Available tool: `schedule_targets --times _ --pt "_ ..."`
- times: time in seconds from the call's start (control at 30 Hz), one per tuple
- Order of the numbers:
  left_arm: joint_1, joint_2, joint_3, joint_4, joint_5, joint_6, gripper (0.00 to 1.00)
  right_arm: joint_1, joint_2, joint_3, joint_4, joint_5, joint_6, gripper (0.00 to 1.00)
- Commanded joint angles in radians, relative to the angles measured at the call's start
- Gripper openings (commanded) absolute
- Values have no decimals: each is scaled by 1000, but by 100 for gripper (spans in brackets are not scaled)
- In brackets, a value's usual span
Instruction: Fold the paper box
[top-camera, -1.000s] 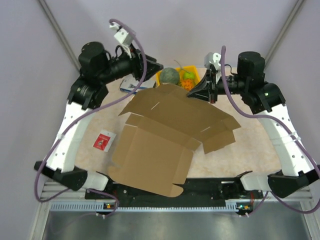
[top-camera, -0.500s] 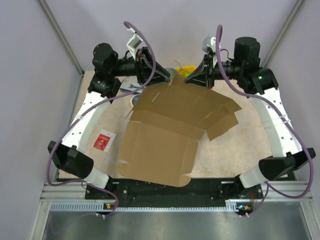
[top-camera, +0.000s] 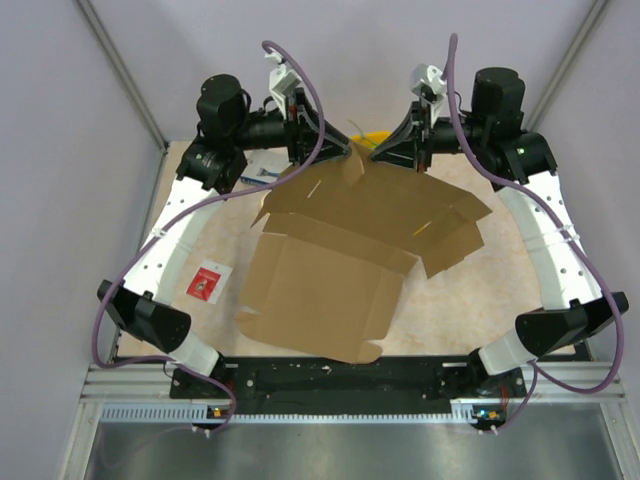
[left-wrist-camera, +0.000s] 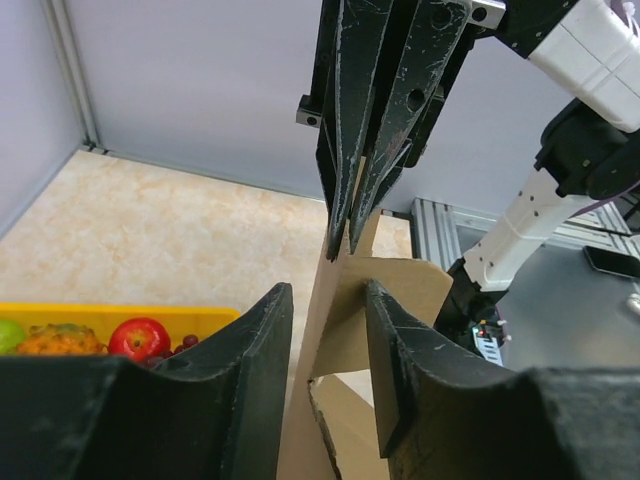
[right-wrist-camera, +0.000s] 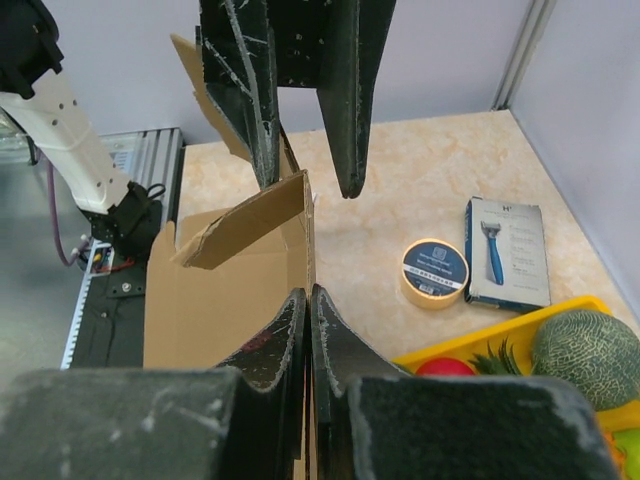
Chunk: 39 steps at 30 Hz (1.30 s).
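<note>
The paper box (top-camera: 320, 270) is a brown cardboard sheet with its near part lying on the table and its far edge lifted. My right gripper (top-camera: 377, 154) is shut on that far edge; in the right wrist view (right-wrist-camera: 308, 292) its fingers pinch the upright cardboard (right-wrist-camera: 220, 300). My left gripper (top-camera: 343, 152) faces it from the left. In the left wrist view (left-wrist-camera: 325, 292) its jaws stand open on either side of a cardboard flap (left-wrist-camera: 330, 400), with gaps on both sides.
A yellow fruit tray (right-wrist-camera: 470, 345) with a melon (right-wrist-camera: 587, 355) sits at the far edge, behind the grippers. A tape roll (right-wrist-camera: 434, 272) and a blue-grey razor packet (right-wrist-camera: 506, 252) lie beside it. A small red packet (top-camera: 207, 281) lies left of the box.
The right gripper has lifted the box's far edge up and back. The left gripper has swung right, and its open jaws now sit around that edge.
</note>
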<state>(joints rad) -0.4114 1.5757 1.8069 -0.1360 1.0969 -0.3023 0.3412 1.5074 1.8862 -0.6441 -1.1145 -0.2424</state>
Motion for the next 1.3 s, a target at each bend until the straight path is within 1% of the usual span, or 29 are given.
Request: schedule_targets --times 0.0,0.07,0.17,0.2,0.27,0.3,0.4,0.53,0.63,0.67,0.7,0.73,0.8,0.87,0.9,1.0,1.1,1.2,1.27 --pt "-32 1 48 -129 -83 190 43 -2 -21 7 90 -77 32 0" --pt "-37 3 46 -142 -69 203 49 5 -22 4 95 -80 34 0" --pt "-46 10 42 -154 -55 216 49 13 -27 4 97 -82 35 0" --pt "-49 17 40 -154 -48 218 46 22 -27 5 98 -82 35 0" --pt "-55 23 43 -154 -35 221 37 27 -30 1 98 -79 32 0" --pt "-55 26 43 -148 -40 218 27 30 -29 -2 98 -76 32 0" --pt "-55 21 43 -145 -39 218 20 32 -36 -15 98 -73 32 0" --pt "-59 3 29 -139 -52 250 0 33 -50 -33 101 -45 41 0" --pt "-61 -22 0 -122 -61 273 0 32 -65 -35 98 24 72 0" --pt "-60 -32 -6 -113 -66 276 0 32 -70 -36 95 53 81 2" --pt "-61 -34 -9 -113 -69 282 0 27 -91 -44 81 133 90 28" --pt "-61 -37 -12 -116 -74 290 0 18 -107 -53 77 180 103 43" --pt "-61 -43 -11 -129 -86 293 0 -46 -142 -81 77 244 136 67" --pt "-60 -48 -9 -142 -101 325 0 -100 -179 -84 69 223 182 71" --pt "-61 -48 -9 -157 -103 339 0 -99 -182 -73 58 207 180 73" --pt "-61 -49 -7 -166 -106 348 0 -94 -185 -62 55 46 175 73" --pt "-60 -49 -3 -157 -101 333 0 -59 -167 -55 55 45 189 73" --pt "-61 -57 -14 -117 -88 305 0 -2 -138 -52 52 97 166 73" --pt "-61 -60 -15 -108 -83 304 0 10 -116 -48 57 119 153 73"
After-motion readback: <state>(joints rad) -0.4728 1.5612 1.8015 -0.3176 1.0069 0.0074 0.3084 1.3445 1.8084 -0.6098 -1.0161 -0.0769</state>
